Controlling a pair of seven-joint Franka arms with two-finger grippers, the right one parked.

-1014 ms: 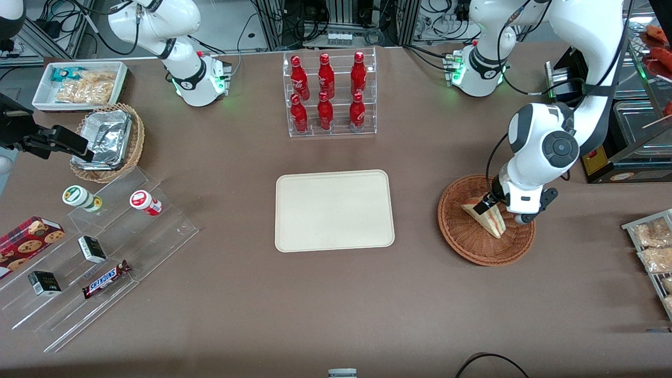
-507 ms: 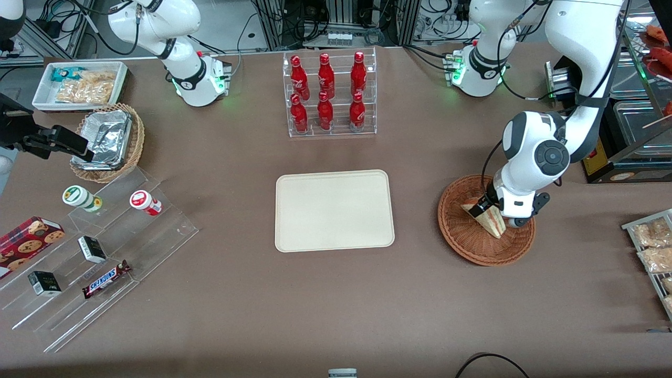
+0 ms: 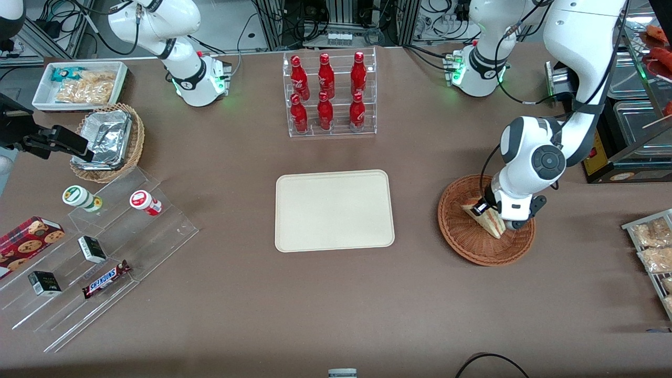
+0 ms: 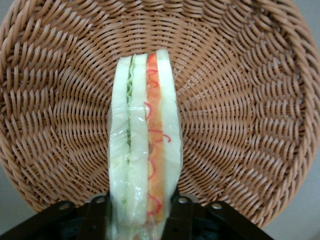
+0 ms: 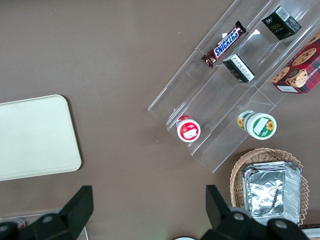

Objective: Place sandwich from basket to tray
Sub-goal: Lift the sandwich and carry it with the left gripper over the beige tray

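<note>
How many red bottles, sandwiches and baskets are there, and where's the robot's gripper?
Red bottles: 6
Sandwich: 1
Baskets: 2, the reddish-brown basket and the tan basket
Total: 9
The gripper is down in the reddish-brown basket, closed on the sandwich.

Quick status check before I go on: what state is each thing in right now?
Sandwich: standing on edge in the basket, between the gripper's fingers.
Basket: holds only the sandwich.
Tray: nothing on it.
Gripper: down in the basket, straddling the sandwich.
Red bottles: upright in their rack.
</note>
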